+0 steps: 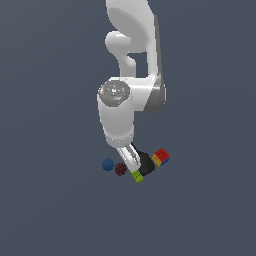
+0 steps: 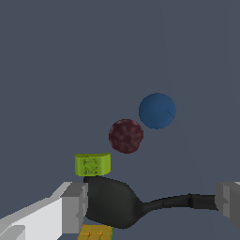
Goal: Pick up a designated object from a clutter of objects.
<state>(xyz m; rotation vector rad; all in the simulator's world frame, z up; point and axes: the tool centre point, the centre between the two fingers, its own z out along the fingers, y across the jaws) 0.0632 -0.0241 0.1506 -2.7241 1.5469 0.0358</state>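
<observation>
The dark red speckled ball (image 1: 120, 169) lies on the floor between the blue ball (image 1: 108, 164) and the lime-green block (image 1: 137, 176). In the wrist view the dark red ball (image 2: 126, 136) sits just beside the blue ball (image 2: 157, 110), beyond the green block (image 2: 93, 164). My gripper (image 1: 131, 161) is low over the clutter, to the exterior view's right of the dark red ball and not touching it. It is open and empty (image 2: 152, 206). Its fingers (image 2: 75, 206) stand wide apart on either side of the black spatula (image 2: 112, 201).
The multicoloured cube (image 1: 161, 157) lies at the exterior view's right of the group, behind the black spatula (image 1: 146, 163). A yellow-orange edge of the cube (image 2: 95, 232) shows in the wrist view. The floor is plain dark grey.
</observation>
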